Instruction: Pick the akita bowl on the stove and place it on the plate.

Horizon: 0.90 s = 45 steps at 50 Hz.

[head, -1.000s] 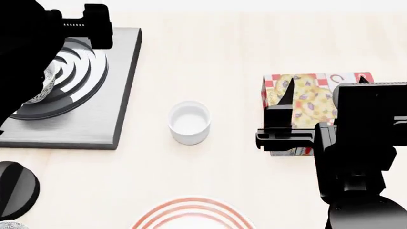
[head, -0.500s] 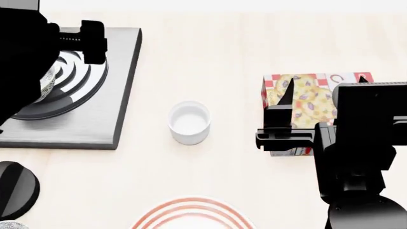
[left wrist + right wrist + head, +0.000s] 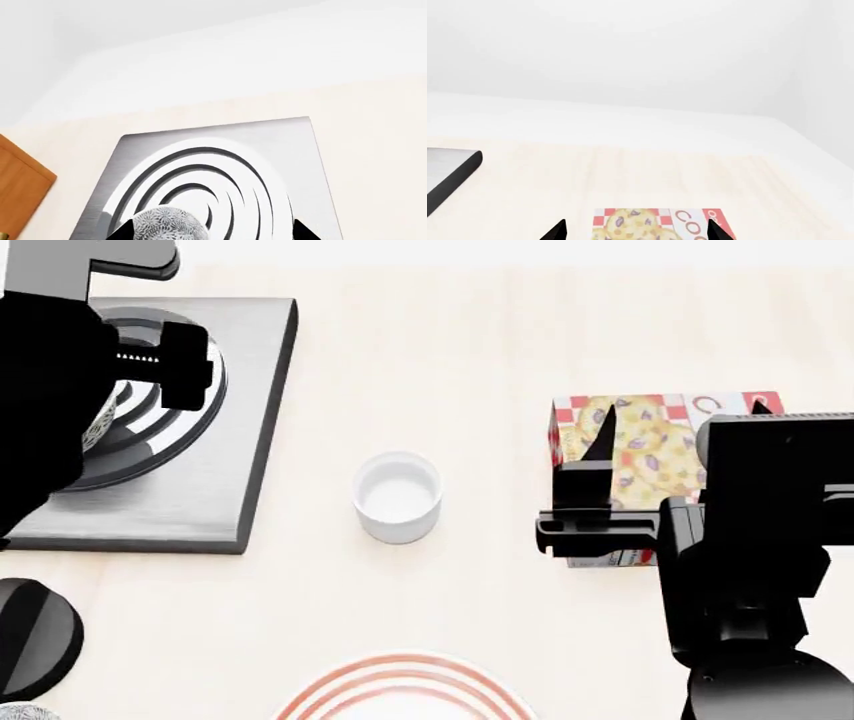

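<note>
Left wrist view: wide fingers (image 3: 210,231) flank speckled round akita bowl (image 3: 168,226) on brushed-metal stove (image 3: 293,145).

"CO…" on cookie box (image 3: 657,224)

Open table (image 3: 467,350) separates stove (image 3: 247,440) from plate (image 3: 400,685); only the white cup (image 3: 396,496) intervenes.

Bright, even, nearly shadowless light washes the pale table (image 3: 467,330) towards white at its far edge, arms render as featureless black, and everything stays sharp.
</note>
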### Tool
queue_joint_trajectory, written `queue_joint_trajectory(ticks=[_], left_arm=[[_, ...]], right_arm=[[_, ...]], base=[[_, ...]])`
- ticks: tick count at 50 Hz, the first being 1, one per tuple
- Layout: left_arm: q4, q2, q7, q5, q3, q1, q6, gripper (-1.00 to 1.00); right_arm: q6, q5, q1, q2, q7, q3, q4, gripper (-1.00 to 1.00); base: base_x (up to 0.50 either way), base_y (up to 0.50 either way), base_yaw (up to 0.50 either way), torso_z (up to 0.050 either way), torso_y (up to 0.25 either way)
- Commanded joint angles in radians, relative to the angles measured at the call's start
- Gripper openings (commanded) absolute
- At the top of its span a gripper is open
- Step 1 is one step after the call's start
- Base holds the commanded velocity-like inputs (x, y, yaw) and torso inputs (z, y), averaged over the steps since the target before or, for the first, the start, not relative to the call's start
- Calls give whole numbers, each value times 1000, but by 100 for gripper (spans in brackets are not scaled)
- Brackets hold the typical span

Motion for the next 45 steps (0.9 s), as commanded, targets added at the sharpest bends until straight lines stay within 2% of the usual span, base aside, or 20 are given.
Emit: queue_joint_trajectory(ticks=[1, 45], left_arm=[[-2, 7, 18, 18, 2, 8, 9, 100], [-18, -19, -16, 14, -1, 35, -2, 100]], right_arm=[[-12, -12, 0, -14, -17, 18, 12, 100], [-7, 6, 4, -8, -1, 17, 9, 100]], base=[[0, 0, 0, 0, 0], [0, 0, 0, 0, 0]])
